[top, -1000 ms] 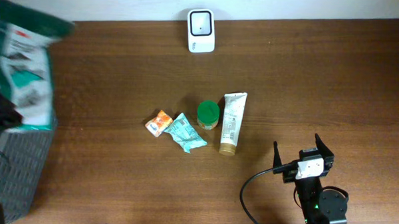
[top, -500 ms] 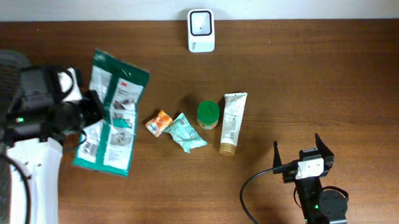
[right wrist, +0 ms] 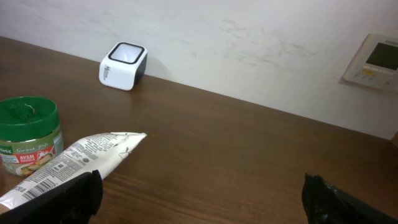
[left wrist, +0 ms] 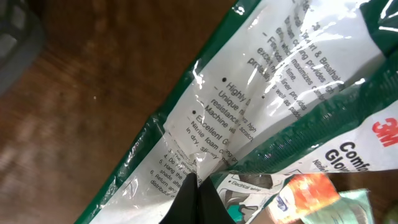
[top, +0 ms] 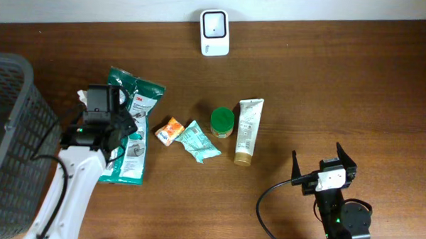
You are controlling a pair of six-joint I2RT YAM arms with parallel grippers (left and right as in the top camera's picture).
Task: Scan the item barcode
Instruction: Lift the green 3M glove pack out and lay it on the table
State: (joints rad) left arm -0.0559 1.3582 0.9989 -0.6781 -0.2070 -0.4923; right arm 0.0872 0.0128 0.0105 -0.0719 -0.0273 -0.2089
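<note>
A green and white 3M glove package [top: 137,95] lies or hangs low over the table left of centre. My left gripper [top: 124,130] is shut on it. In the left wrist view the black fingertips [left wrist: 196,190] pinch the crinkled plastic of the package [left wrist: 249,106], its printed back side facing the camera. No barcode shows on it. The white barcode scanner [top: 215,23] stands at the table's far edge and shows as a small box [right wrist: 123,65] against the wall. My right gripper [top: 318,157] rests open at the front right, and its jaws [right wrist: 202,196] hold nothing.
A dark mesh basket [top: 14,127] stands at the left edge. An orange packet [top: 171,130], a teal packet [top: 200,142], a green-lidded jar [top: 222,122] and a white tube [top: 247,130] lie mid-table. The jar [right wrist: 28,134] and tube [right wrist: 74,162] sit ahead-left of the right gripper.
The left arm has carried the package from over the basket at the far left rightward and down, beside the orange packet. The right arm has not moved.
</note>
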